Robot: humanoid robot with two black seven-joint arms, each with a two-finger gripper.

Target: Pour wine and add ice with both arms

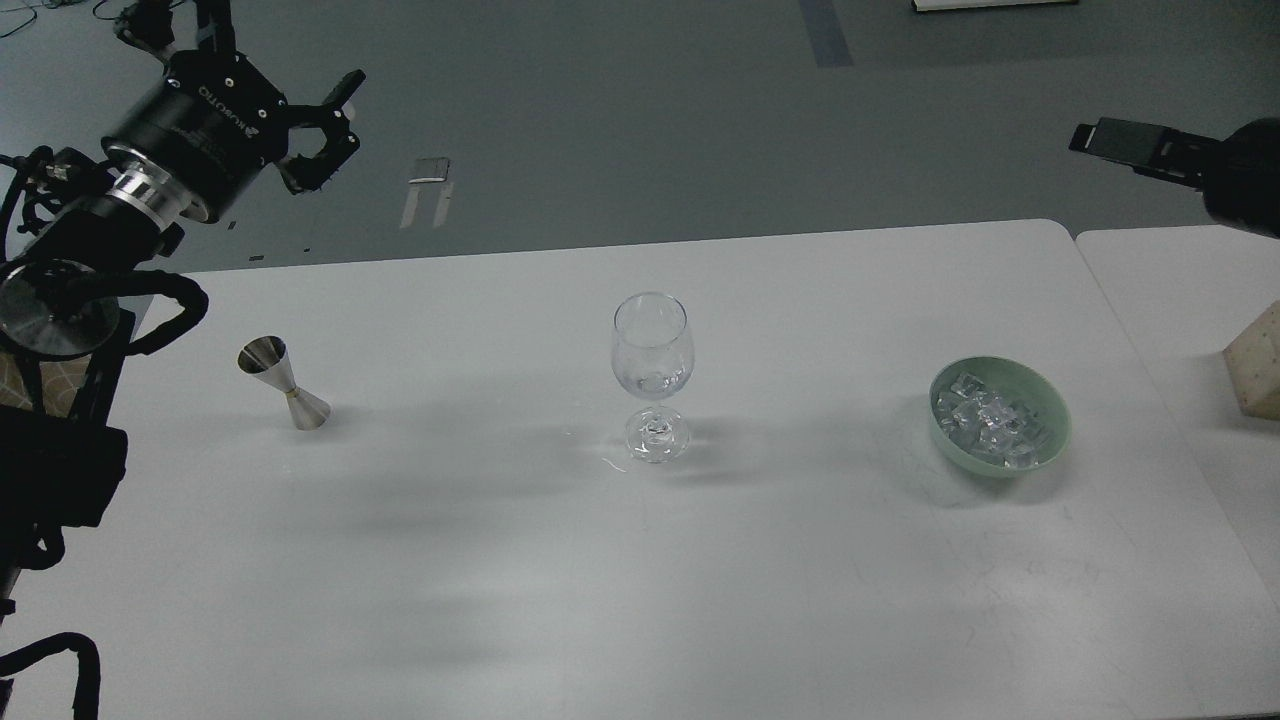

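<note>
1. Left gripper (325,135): held high over the floor beyond the table's (500,560) far left corner, fingers spread, holding nothing, pointing right.
2. Right gripper (1110,140): seen edge-on at the far right; cannot tell whether it is spread or closed. It points left.
3. Jigger (283,384): stands on the table's left side, long axis tilted.
4. Wine glass (652,375): upright at centre, empty.
5. Ice (990,422): heaped in the green bowl (1050,445), right of the glass.

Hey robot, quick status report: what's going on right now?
Left gripper open, empty, high over the table's far-left edge. Right gripper edge-on, state unclear. Ice in green bowl; wine glass centre. Nothing in the way.
</note>
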